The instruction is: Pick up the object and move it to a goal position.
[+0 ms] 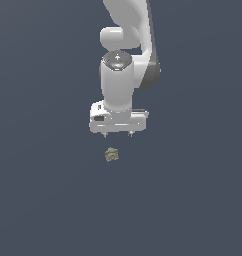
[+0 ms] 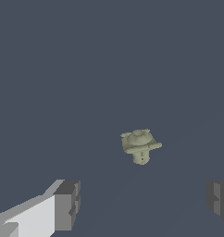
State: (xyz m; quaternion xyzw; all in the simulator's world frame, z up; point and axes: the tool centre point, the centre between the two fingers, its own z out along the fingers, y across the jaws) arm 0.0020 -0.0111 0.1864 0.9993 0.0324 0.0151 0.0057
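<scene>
Dark slate-blue worktop (image 1: 43, 200) is all that is seen around the arm, plain and unmarked, with no goal marker shown anywhere. The white pincer (image 1: 118, 134) is hung above the surface, and the object (image 1: 111, 154), a small lumpy olive-green chunk, is found lying on the worktop just below it and a touch toward the exterior view's left.

Risk first. The chunk is not centred under the pincer: in the wrist view the object (image 2: 140, 146) is seen ahead of the line between the two fingers rather than on it. If the pincer is lowered straight down, the object could be missed altogether, or clipped by one fingertip and knocked away. The shape is a worry too: a wide lumpy cap over a narrower stub is shown, so uneven faces would likely be met by the pads, and the piece could be squirted out or twisted as the jaws close. It is small against the arm, so little margin is judged to be left for error in height either.

Now the pincer (image 2: 144, 203). It is spread wide, with one finger (image 2: 67, 203) at one side of the wrist view and the other at the far edge, a broad gap between. Nothing is held, nothing is touched; the object is clear of both fingers.
</scene>
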